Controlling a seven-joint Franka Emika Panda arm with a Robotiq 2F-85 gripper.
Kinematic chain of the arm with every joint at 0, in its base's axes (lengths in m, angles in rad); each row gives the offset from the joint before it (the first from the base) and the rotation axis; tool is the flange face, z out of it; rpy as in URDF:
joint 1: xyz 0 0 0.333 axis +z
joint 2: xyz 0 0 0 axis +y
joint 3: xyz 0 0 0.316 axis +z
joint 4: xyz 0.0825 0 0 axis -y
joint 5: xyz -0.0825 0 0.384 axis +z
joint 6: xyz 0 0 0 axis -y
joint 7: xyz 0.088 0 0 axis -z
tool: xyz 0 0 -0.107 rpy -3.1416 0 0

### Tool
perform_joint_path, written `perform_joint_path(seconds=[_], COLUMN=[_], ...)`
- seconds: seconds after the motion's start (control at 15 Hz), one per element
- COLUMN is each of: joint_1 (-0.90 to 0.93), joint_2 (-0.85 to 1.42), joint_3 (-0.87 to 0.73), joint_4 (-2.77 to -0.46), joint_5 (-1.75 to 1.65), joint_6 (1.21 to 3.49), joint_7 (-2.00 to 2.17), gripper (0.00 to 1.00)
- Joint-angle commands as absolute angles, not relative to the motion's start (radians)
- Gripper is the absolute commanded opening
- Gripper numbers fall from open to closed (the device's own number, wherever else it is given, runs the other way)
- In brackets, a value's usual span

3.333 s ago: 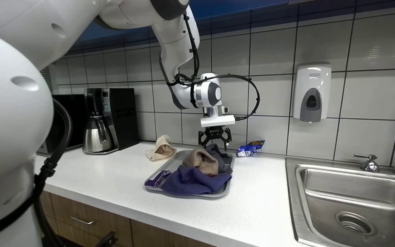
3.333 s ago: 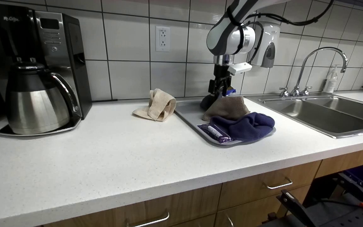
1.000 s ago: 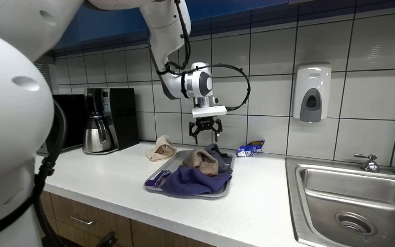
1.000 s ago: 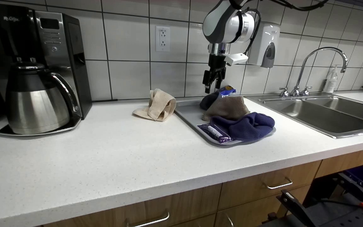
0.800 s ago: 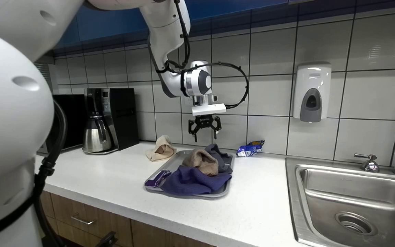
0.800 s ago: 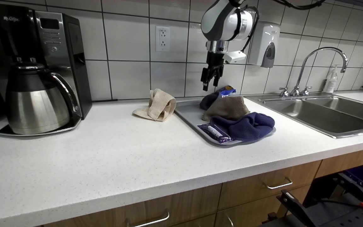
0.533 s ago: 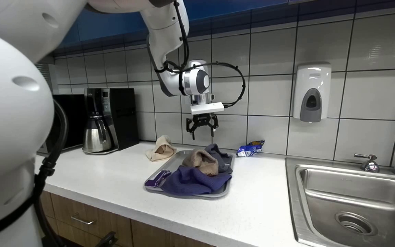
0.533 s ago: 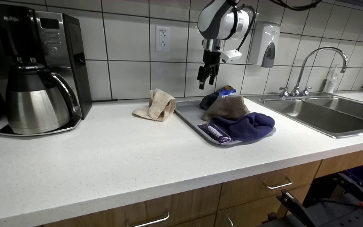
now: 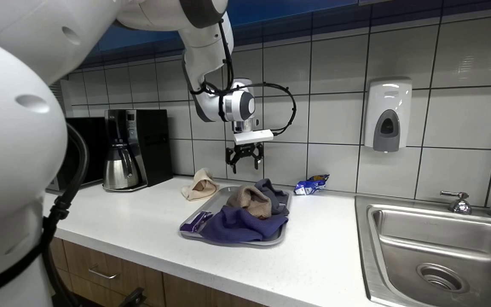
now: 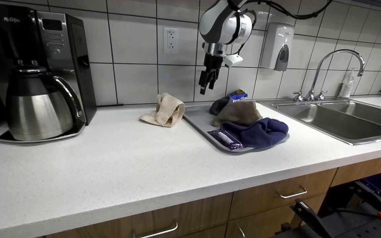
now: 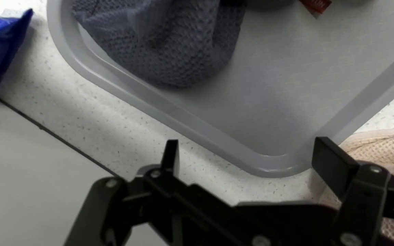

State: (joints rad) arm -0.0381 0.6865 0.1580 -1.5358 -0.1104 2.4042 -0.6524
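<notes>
The black two-fingered metal gripper (image 9: 245,168) hangs in the air with its slim, flat fingers spread wide and nothing between them. Below it is the back corner of a shallow grey tray (image 11: 190,127) with rounded corners and a smooth raised rim; the wrist view shows that corner in the gap between the fingers. The dark slate-grey cloth (image 11: 169,51), coarse and honeycomb-knit, lies bunched inside the tray against the back rim. Beside it, a brown nubbly towelling cloth (image 9: 252,202) rises in a soft mound, and a deep purple-blue waffle-weave cloth (image 10: 260,132) spreads in loose folds over the front end. A flat, glossy purple wrapper (image 10: 225,138) lies at the tray's front corner, beside the purple-blue folds. Just outside the tray, near the gripper, a pale beige textured cloth (image 10: 167,110) stands crumpled into a curled, hollow peak. A shiny, creased blue foil packet (image 9: 312,184) lies on the speckled white countertop (image 10: 111,165) near the wall of glossy rectangular tiles (image 10: 134,43). Farther off are a rounded brushed-steel carafe (image 10: 40,112) with a black top and a stainless-steel sink (image 9: 362,238) with rounded inner corners.
</notes>
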Motion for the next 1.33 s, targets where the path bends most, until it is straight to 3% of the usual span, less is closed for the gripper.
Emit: perform_joint_path(seconds=[0.0, 1.27], joint_1=[-0.045, 0.031], joint_2=[0.715, 0.732], joint_3=[0.192, 0.219], joint_4=[-1.481, -1.454], joint_5=[-0.093, -0.079], joint_6=[2.396, 2.330], joint_7=[-0.727, -0.719], gripper=[1.00, 1.00])
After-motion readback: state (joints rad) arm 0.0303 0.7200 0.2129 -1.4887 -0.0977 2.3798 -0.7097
